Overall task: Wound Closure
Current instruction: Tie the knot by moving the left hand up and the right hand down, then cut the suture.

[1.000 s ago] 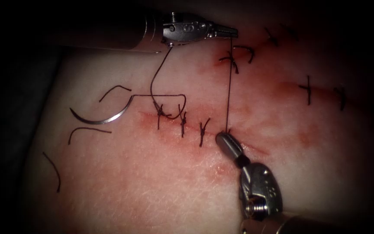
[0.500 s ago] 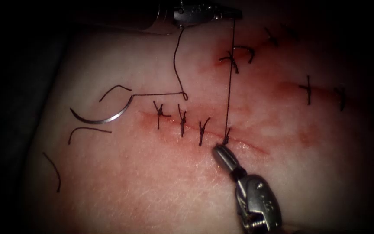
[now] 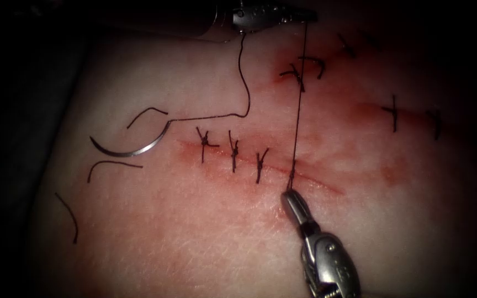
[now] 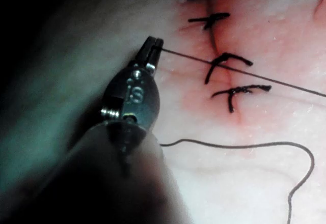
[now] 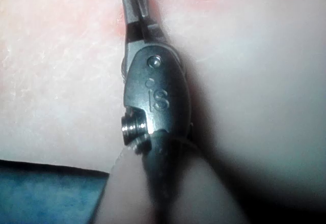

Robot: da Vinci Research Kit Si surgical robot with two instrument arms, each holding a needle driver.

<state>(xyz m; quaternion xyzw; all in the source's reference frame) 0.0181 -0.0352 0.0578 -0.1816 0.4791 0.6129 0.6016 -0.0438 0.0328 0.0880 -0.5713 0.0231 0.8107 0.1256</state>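
Off to the left of both tools, needle (image 3: 133, 149) lay loose on the tissue (image 3: 167, 232), parked out of the way, not in it. Above, left tool (image 3: 303, 16) clamped the thread (image 3: 298, 110). Below, right tool (image 3: 292, 200) pinched the short end by the knot at the cut (image 3: 305, 177), apparently for opposed tension.

Surgical training bench: stitched tissue (image 3: 194, 221), cut thread ends (image 3: 67, 218) lying about.
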